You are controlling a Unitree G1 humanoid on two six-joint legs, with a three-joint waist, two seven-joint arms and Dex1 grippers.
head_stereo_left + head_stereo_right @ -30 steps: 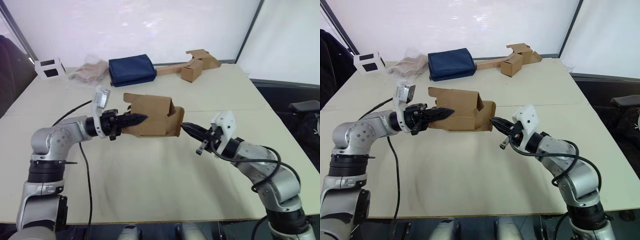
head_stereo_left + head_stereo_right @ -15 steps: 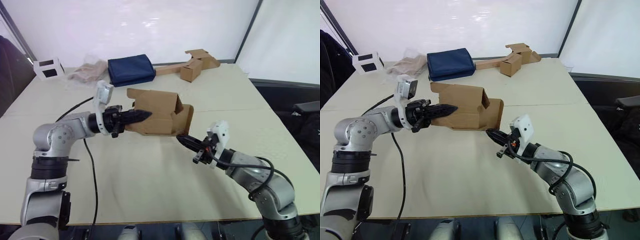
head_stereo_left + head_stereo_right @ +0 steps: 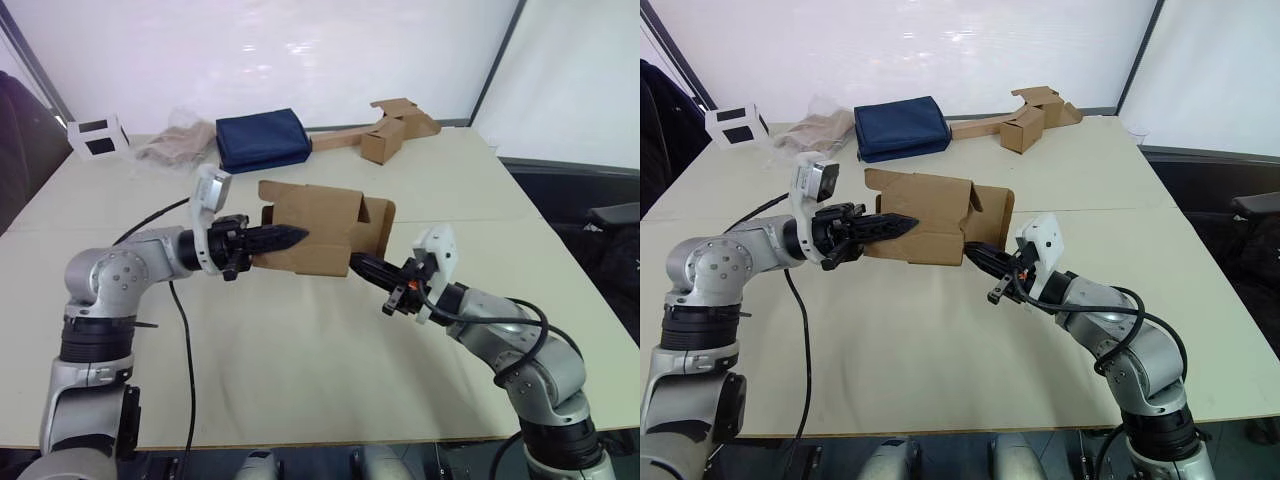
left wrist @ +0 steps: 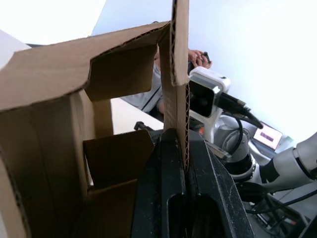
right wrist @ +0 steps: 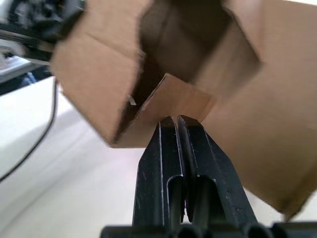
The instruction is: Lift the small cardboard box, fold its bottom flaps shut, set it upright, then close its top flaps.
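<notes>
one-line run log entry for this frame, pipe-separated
phase: folding bottom flaps | small cardboard box: held off table | left gripper: shut on box wall | right gripper: shut, tip against a flap

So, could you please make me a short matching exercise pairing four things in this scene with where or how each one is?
Things:
1. small cardboard box
2. left gripper
3. right gripper
4. navy blue bag

States:
A. lying at the table's far side
B. jaws shut, tips against a flap at the box's lower edge
C. held on its side above the table
D. jaws clamped on a box wall

Pairs: 1-C, 2-D, 3-B, 4-A
</notes>
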